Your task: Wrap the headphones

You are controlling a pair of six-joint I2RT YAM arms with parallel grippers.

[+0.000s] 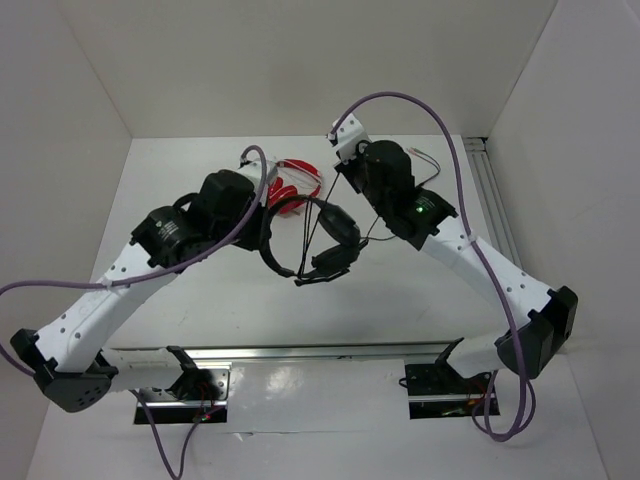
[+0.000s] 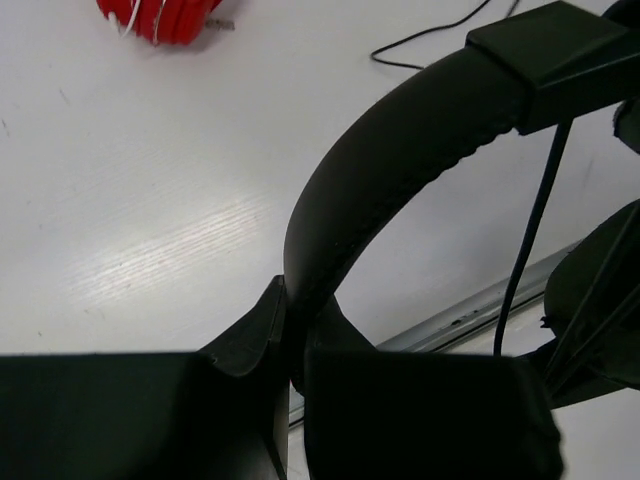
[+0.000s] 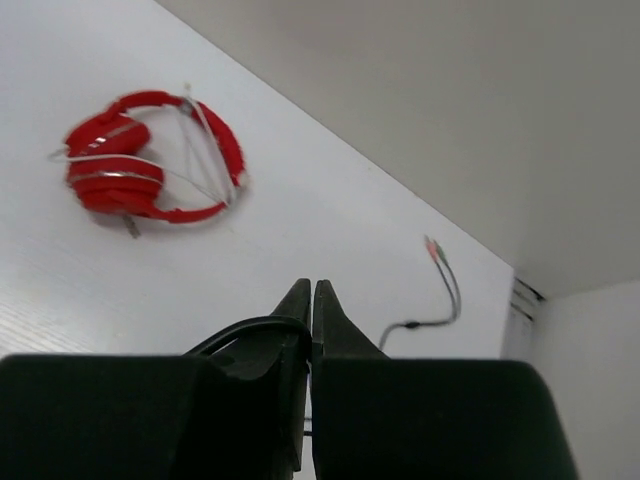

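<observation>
Black padded headband (image 2: 400, 160) of the headphones (image 1: 338, 228) is clamped by the left fingers (image 2: 250, 340) and held above the worktop (image 1: 400, 300) at mid-scene. The cable (image 2: 533, 230) is pinched in the closed right fingers (image 3: 340, 340) and stretched toward the far right, so winding likely falls to that arm.

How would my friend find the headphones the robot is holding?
Look at the middle of the white table. The black headphones are held there, headband pinched in the left pincer, their thin cable in the right pincer. The red headphones lie untouched behind them.
</observation>
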